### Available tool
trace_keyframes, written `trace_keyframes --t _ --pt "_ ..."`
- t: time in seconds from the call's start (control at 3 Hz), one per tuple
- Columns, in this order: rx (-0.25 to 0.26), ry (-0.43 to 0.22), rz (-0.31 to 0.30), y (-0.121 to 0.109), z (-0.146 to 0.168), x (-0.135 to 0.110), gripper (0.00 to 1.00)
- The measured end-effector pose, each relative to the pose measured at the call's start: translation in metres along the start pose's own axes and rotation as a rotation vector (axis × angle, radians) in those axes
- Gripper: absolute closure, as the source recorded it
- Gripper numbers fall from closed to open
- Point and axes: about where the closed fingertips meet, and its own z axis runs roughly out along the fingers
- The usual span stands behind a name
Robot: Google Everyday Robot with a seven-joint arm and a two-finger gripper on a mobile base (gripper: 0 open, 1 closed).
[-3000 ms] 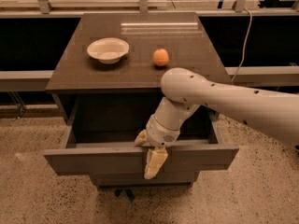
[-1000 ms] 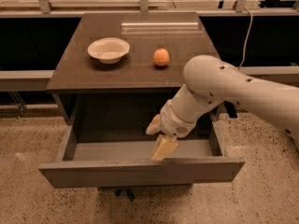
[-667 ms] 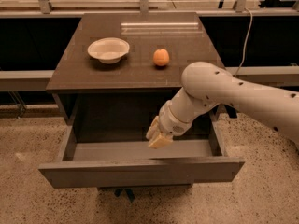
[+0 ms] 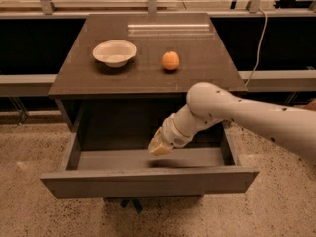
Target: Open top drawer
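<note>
Since a few moments before, the top drawer [image 4: 148, 181] had slid farther out toward me, and the gripper [image 4: 160, 147] had let go of the front board and moved back over the drawer. A moment earlier the drawer was already out this far, so it looked like the pulling was done.

The drawer stuck well out from the cabinet [image 4: 148, 80], with its flat grey front nearest me and its inside bare. I could see the bottom and both side walls, and nothing lay in it.

The gripper hung over the open drawer, near the middle, above its bottom and behind the front board. It touched nothing that I could see. I could not tell if it was spread or pressed together, for its tip was just a pale lump from where I stood. It held nothing.

The big white arm [image 4: 247, 115] reached in from the right and bent down into the gap under the cabinet top. I think it was bent that way so it could reach down into the drawer.

On top, a white bowl [image 4: 114, 52] and an orange [image 4: 170, 60] sat well apart, far back from the edge. Pulling the drawer had no reason to shake them.

I judged the job was as good as finished.
</note>
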Motion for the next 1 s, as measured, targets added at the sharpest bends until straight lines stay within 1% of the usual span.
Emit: trace_keyframes --t 0.33,0.67,1.0 --pt "0.024 -0.048 -0.014 0.007 0.025 0.003 1.00" --pt "0.027 -0.122 -0.121 0.015 0.042 -0.008 1.00" --pt "-0.013 -0.155 -0.229 0.032 0.043 -0.020 1.00"
